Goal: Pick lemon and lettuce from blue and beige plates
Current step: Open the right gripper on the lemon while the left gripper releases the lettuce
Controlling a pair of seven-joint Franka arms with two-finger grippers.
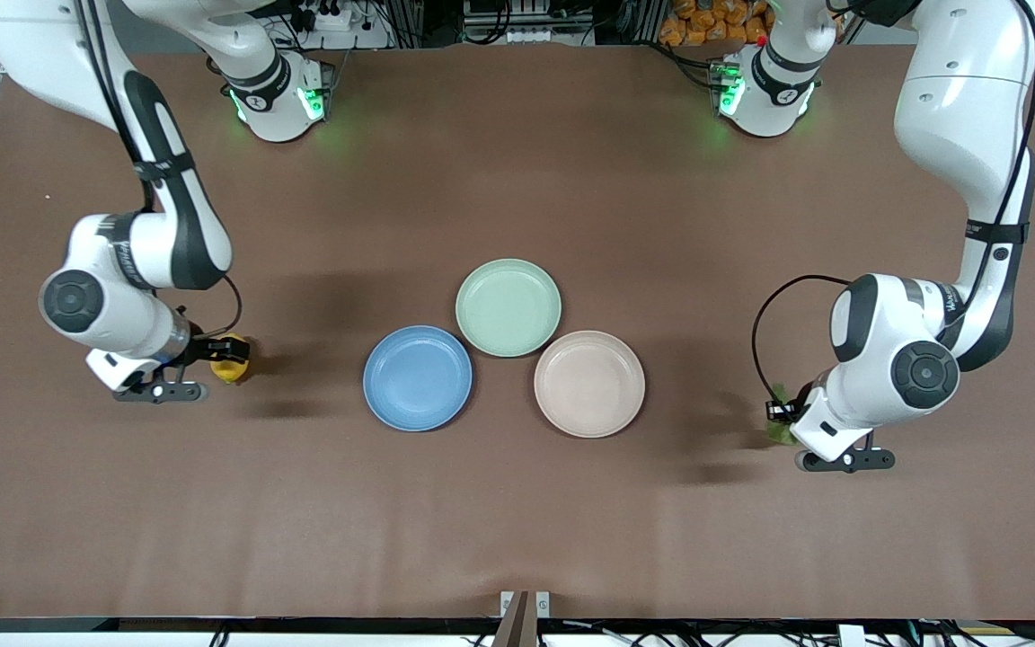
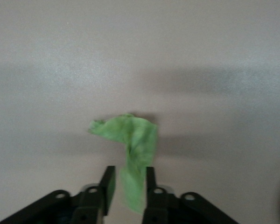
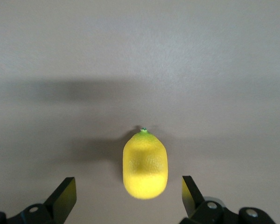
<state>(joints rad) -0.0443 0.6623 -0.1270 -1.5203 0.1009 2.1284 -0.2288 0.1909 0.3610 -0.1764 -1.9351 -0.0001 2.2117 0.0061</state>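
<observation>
The yellow lemon (image 1: 234, 366) (image 3: 145, 164) lies on the brown table toward the right arm's end, well away from the plates. My right gripper (image 1: 221, 354) (image 3: 127, 186) stands open well above it, with a gap on each side. The green lettuce (image 1: 782, 433) (image 2: 130, 133) lies on the table toward the left arm's end. My left gripper (image 1: 782, 413) (image 2: 129, 171) is over it, jaws parted; the leaf's end lies below the fingers, clear of both. The blue plate (image 1: 419, 378) and the beige plate (image 1: 589, 384) sit bare mid-table.
A pale mint-green plate (image 1: 508, 307) sits close to both other plates, farther from the front camera. Brown table (image 1: 517, 521) stretches wide around the plates. Both arms' elbows hang over the table's ends.
</observation>
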